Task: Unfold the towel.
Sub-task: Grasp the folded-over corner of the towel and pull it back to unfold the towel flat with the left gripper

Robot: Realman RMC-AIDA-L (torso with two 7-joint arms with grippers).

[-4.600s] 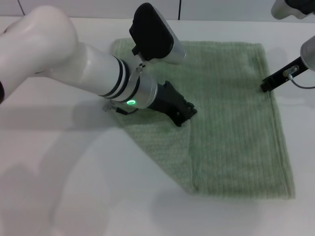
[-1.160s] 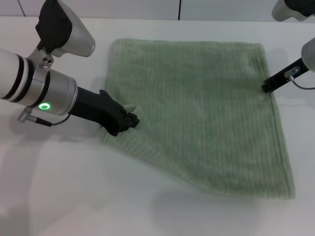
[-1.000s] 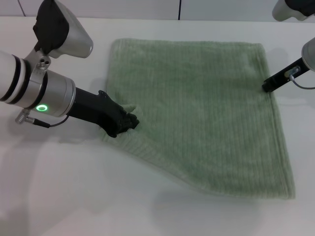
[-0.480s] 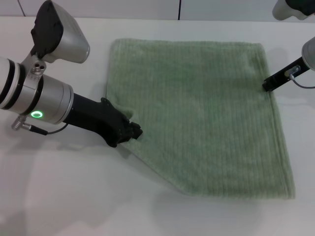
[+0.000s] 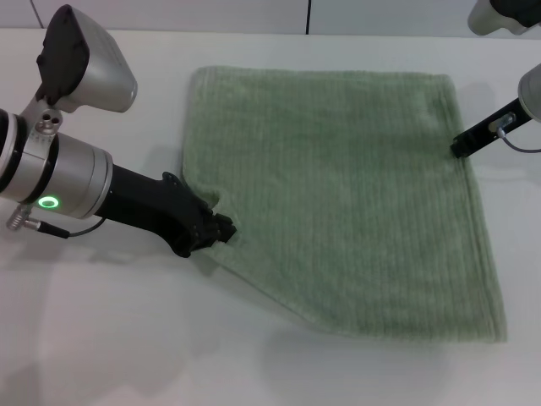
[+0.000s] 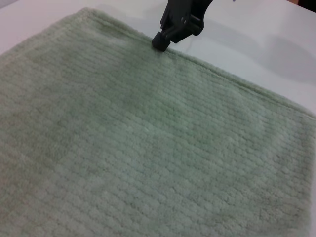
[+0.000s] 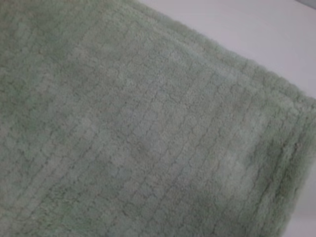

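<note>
The pale sage-green towel [image 5: 355, 186] lies spread almost flat on the white table [image 5: 127, 338]. Its near left edge runs slanted from the left gripper toward the front. My left gripper [image 5: 221, 230] is shut on the towel's left corner, low over the table at the cloth's left side. My right gripper [image 5: 457, 151] is shut, and its tip rests on the towel's right hem; it also shows in the left wrist view [image 6: 159, 43]. The ribbed towel fills the left wrist view [image 6: 148, 148] and the right wrist view [image 7: 148, 123].
Bare white table surrounds the towel on the left, front and right. My left arm's thick silver and white forearm [image 5: 59, 169] reaches in from the left. The table's back edge [image 5: 254, 32] runs just behind the towel.
My left gripper has carried the towel's corner from the middle out to the left, opening the fold. In the last second it has moved a little toward the front. The right gripper has stayed put.
</note>
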